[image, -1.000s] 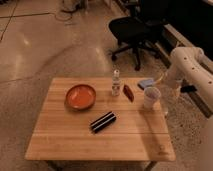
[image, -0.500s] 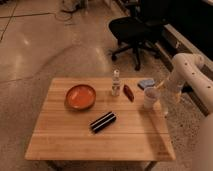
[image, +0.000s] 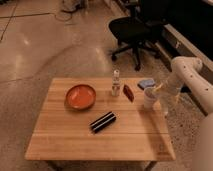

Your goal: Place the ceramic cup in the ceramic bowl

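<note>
The ceramic cup [image: 149, 97], plain white, stands upright near the right edge of the wooden table [image: 70, 140]. The ceramic bowl [image: 81, 96], orange-red inside with a darker rim, sits on the left half of the table, well apart from the cup. My gripper [image: 159, 90], at the end of the white arm [image: 184, 70] that reaches in from the right, is right beside the cup's right side at rim height. I cannot tell whether it touches the cup.
A small clear bottle [image: 116, 83] stands between bowl and cup. A flat red object [image: 128, 92] lies left of the cup, and a blue object [image: 146, 83] lies behind it. A black oblong object [image: 103, 121] lies mid-table. A black office chair [image: 134, 30] stands beyond.
The arm has moved down toward the table, lowering the gripper beside the cup. The cup and bowl have not moved.
</note>
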`<state>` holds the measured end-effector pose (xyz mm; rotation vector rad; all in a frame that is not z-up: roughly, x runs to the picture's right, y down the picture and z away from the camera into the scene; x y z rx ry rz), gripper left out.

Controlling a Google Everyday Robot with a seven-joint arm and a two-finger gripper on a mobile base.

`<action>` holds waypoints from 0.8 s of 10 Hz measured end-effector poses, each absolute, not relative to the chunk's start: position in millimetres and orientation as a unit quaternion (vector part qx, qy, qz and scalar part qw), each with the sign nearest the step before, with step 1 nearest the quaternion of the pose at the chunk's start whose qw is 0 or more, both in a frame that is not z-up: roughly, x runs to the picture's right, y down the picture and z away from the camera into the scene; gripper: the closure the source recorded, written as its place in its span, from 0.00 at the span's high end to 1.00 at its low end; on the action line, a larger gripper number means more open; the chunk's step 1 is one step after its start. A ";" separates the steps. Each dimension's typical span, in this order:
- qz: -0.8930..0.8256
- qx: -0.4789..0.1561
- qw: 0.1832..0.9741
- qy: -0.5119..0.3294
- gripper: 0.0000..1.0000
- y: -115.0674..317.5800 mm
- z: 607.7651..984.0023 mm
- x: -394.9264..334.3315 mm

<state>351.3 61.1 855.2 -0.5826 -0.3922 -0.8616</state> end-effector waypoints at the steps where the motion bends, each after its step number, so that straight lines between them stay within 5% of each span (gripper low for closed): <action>1: -0.413 -0.283 0.845 -0.186 0.78 66.0 859.6 352.5; 3: -0.418 -0.291 0.841 -0.185 0.64 70.4 864.9 352.7; 8: -0.421 -0.302 0.835 -0.186 0.09 72.9 873.2 348.3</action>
